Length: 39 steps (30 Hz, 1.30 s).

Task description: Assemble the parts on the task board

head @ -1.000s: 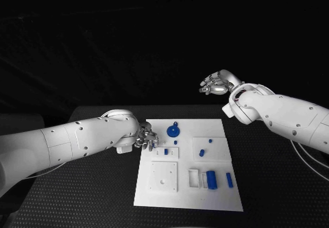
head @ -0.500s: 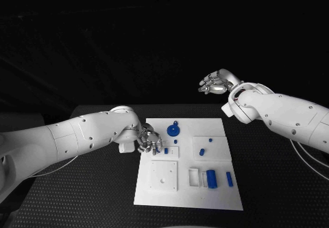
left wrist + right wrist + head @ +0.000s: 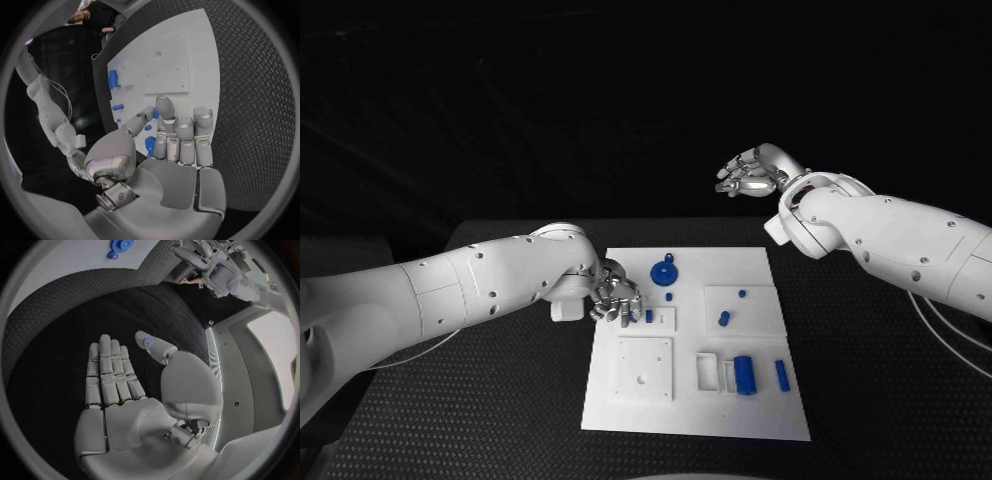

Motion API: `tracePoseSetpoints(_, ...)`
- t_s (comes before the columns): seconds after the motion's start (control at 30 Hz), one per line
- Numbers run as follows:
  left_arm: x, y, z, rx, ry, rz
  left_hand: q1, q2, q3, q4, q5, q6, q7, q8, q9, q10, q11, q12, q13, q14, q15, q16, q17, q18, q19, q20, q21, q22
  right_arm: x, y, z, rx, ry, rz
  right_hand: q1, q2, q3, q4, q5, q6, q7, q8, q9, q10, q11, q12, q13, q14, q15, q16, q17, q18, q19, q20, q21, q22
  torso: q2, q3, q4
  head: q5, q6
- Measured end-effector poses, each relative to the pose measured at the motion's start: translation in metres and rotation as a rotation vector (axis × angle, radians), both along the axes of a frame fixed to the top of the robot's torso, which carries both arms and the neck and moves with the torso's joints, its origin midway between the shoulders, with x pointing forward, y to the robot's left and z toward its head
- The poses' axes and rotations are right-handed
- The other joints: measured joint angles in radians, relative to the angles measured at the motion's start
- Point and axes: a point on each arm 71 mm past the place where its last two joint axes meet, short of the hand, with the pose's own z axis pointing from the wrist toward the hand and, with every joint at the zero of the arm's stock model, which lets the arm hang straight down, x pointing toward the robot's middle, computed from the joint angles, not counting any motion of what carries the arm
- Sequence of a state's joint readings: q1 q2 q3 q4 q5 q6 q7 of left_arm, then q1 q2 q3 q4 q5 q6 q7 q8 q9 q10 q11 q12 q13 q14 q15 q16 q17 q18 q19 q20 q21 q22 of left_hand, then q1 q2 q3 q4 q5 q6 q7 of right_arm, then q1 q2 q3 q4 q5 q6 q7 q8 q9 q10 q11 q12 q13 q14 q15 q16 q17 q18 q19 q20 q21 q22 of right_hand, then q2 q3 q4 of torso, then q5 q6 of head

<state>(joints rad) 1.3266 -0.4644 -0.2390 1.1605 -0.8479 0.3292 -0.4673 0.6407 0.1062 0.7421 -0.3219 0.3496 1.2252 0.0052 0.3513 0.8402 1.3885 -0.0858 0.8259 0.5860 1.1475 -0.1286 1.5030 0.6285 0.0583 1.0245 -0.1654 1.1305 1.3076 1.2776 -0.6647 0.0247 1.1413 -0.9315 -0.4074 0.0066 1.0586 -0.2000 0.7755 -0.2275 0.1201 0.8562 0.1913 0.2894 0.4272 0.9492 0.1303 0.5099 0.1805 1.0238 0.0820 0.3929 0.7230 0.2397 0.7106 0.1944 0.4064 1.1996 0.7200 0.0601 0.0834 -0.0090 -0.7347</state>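
The left robot hand [image 3: 613, 298] has crept onto the white board [image 3: 700, 415] toward a small blue peg [image 3: 648, 316] at its three o'clock, fingers loosely spread, holding a small blue part. The right robot hand [image 3: 757, 172] stays raised, open. Likely a placement in the small white plate next.

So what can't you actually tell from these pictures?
- Head view: whether the part in the left hand touches the small white plate; its fingers cover that spot on the task board.
- Head view: the small blue parts are too small to identify.
- Right wrist view: the blue round part is cut off by the circle's rim.
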Motion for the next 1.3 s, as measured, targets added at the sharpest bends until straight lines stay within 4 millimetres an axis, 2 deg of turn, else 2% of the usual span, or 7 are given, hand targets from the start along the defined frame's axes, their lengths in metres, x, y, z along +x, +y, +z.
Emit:
tracePoseSetpoints(0.77,0.003,0.004,-0.01,0.061,-0.068,-0.013,0.001,-0.001,0.0,0.0,0.0,0.0,0.0,0.0,0.003,0.002,0.001,0.0,0.002,-0.001,-0.002,0.0,0.002,0.0,0.001,0.002,0.0,0.0,0.0,0.001,0.0,-0.001,0.004,0.007,0.0,0.0,-0.003,0.003,0.0,0.0,0.0,0.0,-0.002,0.0,0.0,-0.004,-0.007,0.0,0.0,-0.004,0.0,0.0,-0.004,0.004,-0.004,0.0,0.0,-0.0018,0.0004,-0.004,-0.004)
tracePoseSetpoints(1.3,0.004,0.005,-0.011,0.059,-0.072,-0.005,0.003,-0.003,0.0,0.0,0.0,0.0,0.0,0.0,0.004,0.003,0.004,0.0,0.002,0.0,-0.001,0.0,0.002,0.0,0.0,0.003,0.004,0.0,-0.001,0.003,0.0,0.0,0.006,0.014,0.0,0.0,-0.003,0.003,0.0,0.0,0.0,0.0,-0.002,0.0,0.0,-0.004,-0.008,0.0,0.0,-0.008,0.0,0.0,-0.004,0.004,-0.004,0.0,0.0,-0.0011,0.0007,-0.005,-0.005)
